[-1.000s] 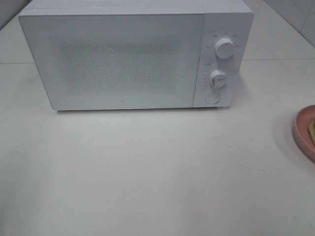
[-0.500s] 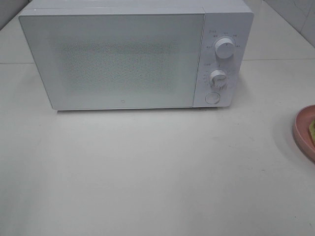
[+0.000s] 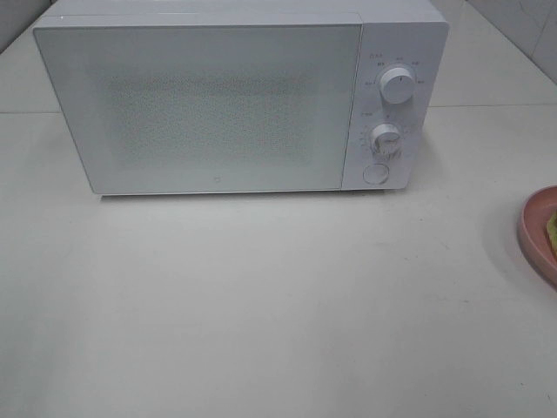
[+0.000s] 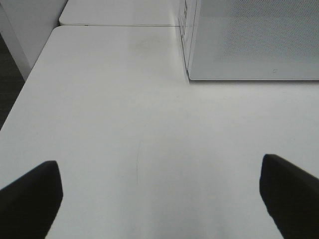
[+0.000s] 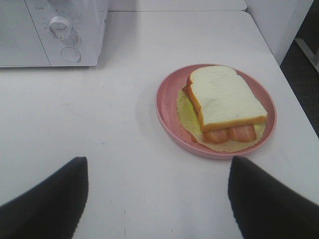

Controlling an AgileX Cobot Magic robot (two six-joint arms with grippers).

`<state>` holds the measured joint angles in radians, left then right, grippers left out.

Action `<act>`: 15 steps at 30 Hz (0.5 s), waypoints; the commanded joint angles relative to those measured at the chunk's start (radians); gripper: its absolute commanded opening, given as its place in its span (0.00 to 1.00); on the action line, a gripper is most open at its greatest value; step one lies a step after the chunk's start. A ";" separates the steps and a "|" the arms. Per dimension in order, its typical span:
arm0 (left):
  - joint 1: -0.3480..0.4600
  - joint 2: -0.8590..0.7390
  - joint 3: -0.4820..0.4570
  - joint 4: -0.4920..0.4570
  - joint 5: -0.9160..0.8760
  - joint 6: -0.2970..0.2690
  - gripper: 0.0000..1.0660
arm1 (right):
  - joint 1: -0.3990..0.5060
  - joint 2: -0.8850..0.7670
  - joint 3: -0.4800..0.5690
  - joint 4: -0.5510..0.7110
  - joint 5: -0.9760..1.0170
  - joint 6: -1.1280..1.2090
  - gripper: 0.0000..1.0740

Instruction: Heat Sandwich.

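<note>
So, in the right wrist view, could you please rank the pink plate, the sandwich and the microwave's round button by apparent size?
1. Pink plate
2. Sandwich, lying on it
3. Round button, farther from the camera, but clearly smallest

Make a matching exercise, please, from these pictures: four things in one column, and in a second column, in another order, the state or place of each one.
Things:
1. microwave door
2. sandwich
3. pink plate
4. left gripper

States or places:
A. lies on the plate, nothing holds it
B. open above the bare table, holds nothing
C. closed
D. stands on the table to the right of the microwave, at the edge of the high view

Right pairs: 1-C, 2-A, 3-D, 4-B
</note>
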<state>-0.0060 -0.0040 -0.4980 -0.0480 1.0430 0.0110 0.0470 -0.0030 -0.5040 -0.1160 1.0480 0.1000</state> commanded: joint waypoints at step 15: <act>0.003 -0.028 0.003 -0.008 -0.008 0.002 0.95 | 0.003 -0.026 0.000 -0.002 -0.006 -0.010 0.71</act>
<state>-0.0040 -0.0040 -0.4980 -0.0480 1.0430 0.0110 0.0470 -0.0030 -0.5040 -0.1160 1.0480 0.1000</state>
